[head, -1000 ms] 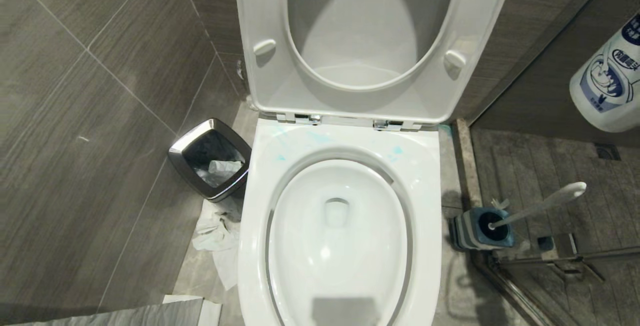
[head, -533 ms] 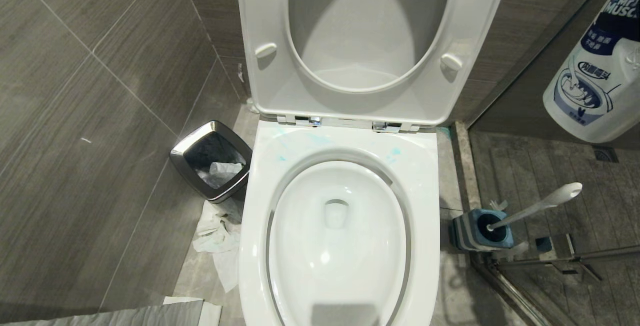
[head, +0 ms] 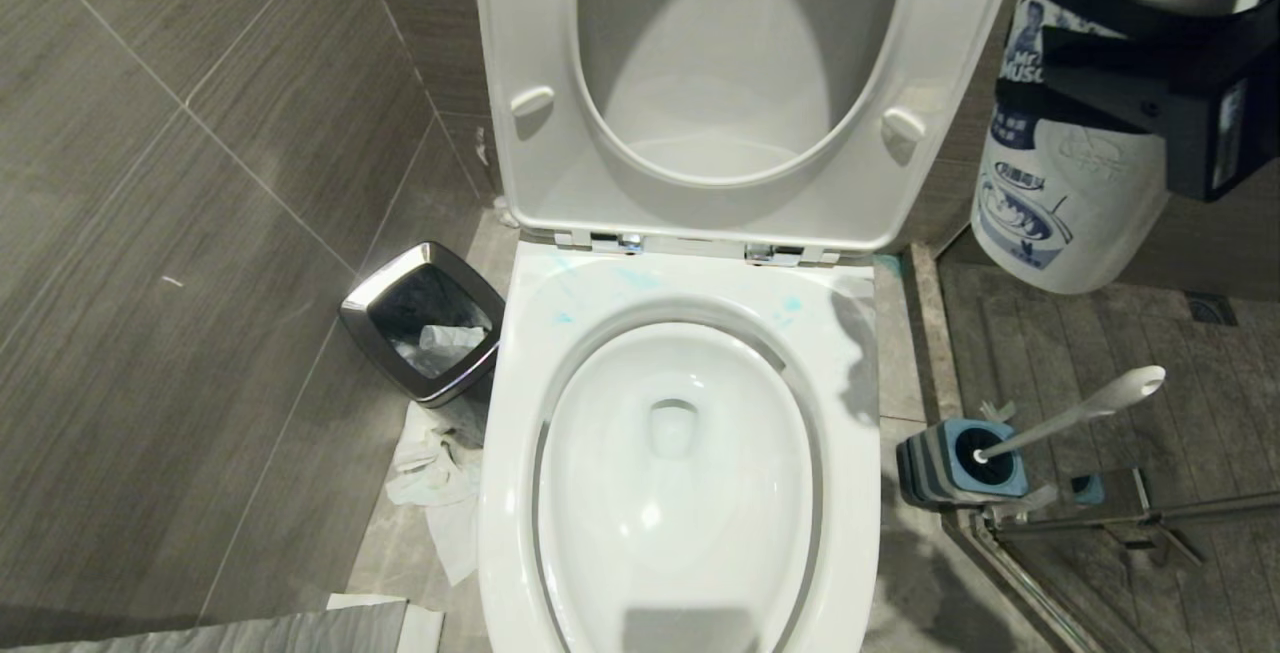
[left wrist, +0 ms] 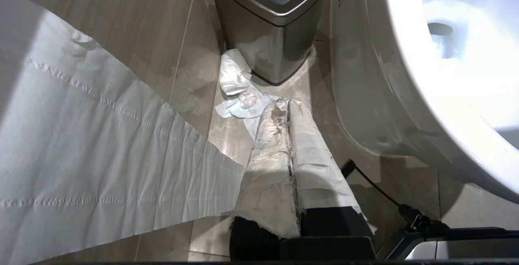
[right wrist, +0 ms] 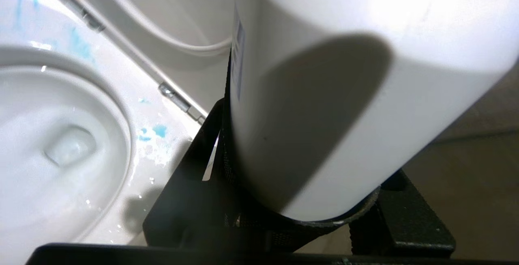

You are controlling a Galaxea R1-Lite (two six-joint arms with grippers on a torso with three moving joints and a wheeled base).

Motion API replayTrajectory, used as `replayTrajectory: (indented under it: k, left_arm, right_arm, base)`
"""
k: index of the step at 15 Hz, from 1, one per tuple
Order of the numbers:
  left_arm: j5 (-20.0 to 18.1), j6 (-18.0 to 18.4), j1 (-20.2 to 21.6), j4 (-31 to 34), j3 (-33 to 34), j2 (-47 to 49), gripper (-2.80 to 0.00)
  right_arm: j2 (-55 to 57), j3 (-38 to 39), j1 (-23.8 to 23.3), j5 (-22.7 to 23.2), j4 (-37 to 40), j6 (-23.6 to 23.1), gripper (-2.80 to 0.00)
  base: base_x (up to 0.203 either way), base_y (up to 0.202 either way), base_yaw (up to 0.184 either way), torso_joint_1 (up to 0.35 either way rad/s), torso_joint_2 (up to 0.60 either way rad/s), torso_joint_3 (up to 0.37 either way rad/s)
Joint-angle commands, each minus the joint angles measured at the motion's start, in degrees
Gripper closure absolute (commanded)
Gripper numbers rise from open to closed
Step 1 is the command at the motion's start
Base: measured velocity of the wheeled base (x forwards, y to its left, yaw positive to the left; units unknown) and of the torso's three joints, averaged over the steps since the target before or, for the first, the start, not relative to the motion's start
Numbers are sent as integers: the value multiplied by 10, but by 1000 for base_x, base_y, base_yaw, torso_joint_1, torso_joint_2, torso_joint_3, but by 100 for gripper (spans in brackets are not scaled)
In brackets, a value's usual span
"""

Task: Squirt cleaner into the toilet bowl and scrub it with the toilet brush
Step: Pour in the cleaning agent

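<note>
Head view: the big white cleaner bottle (head: 1060, 173), pinched in the right gripper's (head: 1130, 63) black fingers, has swung closer to the white toilet bowl (head: 850, 493), nearly ready to squirt. The left gripper's (left wrist: 288, 113) fingers are pressed together.

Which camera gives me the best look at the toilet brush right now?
The head view: the toilet brush leans in its striped holder, on the floor beyond the toilet's right side. Neither wrist view shows it.
</note>
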Motion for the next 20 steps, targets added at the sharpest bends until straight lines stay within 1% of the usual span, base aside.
replayTrajectory:
  k: [1,4,6,10,14,15,17,19,20]
  left_arm:
    - [0,-1,0,0,1,0,0]
    - [0,0,0,0,1,0,0]
    - [0,-1,0,0,1,0,0]
    - [0,-1,0,0,1,0,0]
    - [0,0,0,0,1,0,0]
    - [0,0,0,0,1,0,0]
    - [0,0,-1,0,1,0,0]
    - [0,0,0,0,1,0,0]
    - [0,0,0,0,1,0,0]
  right_arm:
    - [36,-1,20,-2,0,-70,0]
    - [42,-2,23,-1,2,-187,0]
    - [42,-3,23,-3,14,-276,0]
    - [36,-7,29,-3,50,-412,0]
    - [36,-15,35,-9,72,-585,0]
    - [37,-15,44,-25,74,-615,0]
    - [42,-16,77,-87,73,-667,0]
    - [57,-23,111,-135,70,-691,0]
    - [68,-31,120,-155,69,-696,0]
  base:
    - [0,0,0,0,0,0]
    - [0,0,0,0,0,0]
    - [0,0,0,0,0,0]
    - [0,0,0,0,0,0]
    - [0,0,0,0,0,0]
    - [0,0,0,0,0,0]
    - [0,0,0,0,0,0]
    - [0,0,0,0,0,0]
    - [0,0,0,0,0,0]
